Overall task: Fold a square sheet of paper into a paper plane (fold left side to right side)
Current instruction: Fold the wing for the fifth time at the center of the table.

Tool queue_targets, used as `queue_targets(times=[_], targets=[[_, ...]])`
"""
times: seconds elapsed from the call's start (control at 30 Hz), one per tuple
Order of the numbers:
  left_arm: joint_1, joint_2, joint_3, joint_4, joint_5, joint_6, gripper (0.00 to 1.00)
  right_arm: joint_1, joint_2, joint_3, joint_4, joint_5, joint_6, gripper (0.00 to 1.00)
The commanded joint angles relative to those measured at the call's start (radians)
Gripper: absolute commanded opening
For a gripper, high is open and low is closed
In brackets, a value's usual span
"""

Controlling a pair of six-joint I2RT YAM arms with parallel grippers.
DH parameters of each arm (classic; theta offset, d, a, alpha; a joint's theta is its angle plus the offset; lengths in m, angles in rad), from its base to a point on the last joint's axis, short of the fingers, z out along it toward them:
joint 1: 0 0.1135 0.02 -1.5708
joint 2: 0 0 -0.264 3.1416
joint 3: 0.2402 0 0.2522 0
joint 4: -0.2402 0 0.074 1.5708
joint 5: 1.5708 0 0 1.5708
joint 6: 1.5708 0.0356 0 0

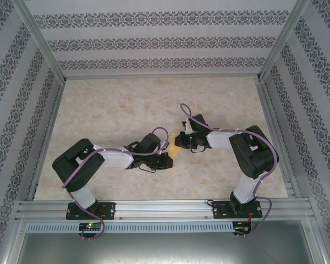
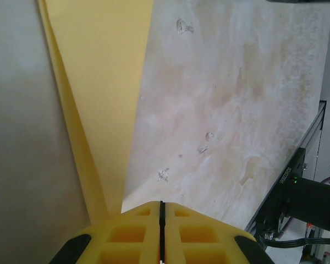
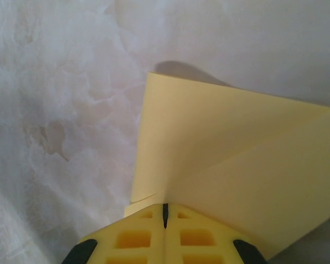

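The yellow paper (image 1: 179,148) sits about the middle of the tabletop (image 1: 126,104), a little toward the near edge, in the narrow gap between the two hands. The left hand (image 1: 166,160) reaches it from the left and near side, and the right hand (image 1: 185,142) from the right and far side, so from above only a small yellow patch shows between them.

In the left wrist view, the left hand (image 2: 161,204) has its fingers pressed together with only a thin dark seam between them. The paper (image 2: 107,82) narrows to a point right at their tips and widens away from them in two overlapping layers. It runs beneath the left finger there.

In the right wrist view, the right hand (image 3: 165,208) is likewise closed tight. The folded paper (image 3: 209,143) runs in at its fingertips, with a small flap showing just left of them and one layer lying slantwise over another. Its far edge casts a shadow on the tabletop.
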Motion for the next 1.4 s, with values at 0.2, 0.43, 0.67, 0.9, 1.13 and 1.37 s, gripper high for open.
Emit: queue_targets(times=[0.2,0.43,0.67,0.9,1.13,1.37], targets=[[-0.013,0.03,0.002,-0.007,-0.027,-0.021,0.1,0.013,0.024,0.016,-0.082,0.048,-0.04,0.0],[-0.012,0.038,-0.004,-0.001,-0.034,-0.024,0.1,0.016,0.021,0.025,-0.102,0.057,-0.051,0.0],[-0.012,0.03,-0.013,0.002,-0.042,-0.028,0.1,0.016,0.029,0.035,-0.132,0.07,-0.066,0.0],[-0.011,0.029,-0.027,0.009,-0.051,-0.038,0.1,0.016,0.033,0.043,-0.157,0.081,-0.079,0.0],[-0.007,0.023,-0.043,0.013,-0.065,-0.055,0.1,0.014,0.03,0.048,-0.176,0.088,-0.086,0.0],[0.003,0.011,-0.08,0.023,-0.069,-0.086,0.09,0.013,0.027,0.056,-0.195,0.096,-0.094,0.0]])
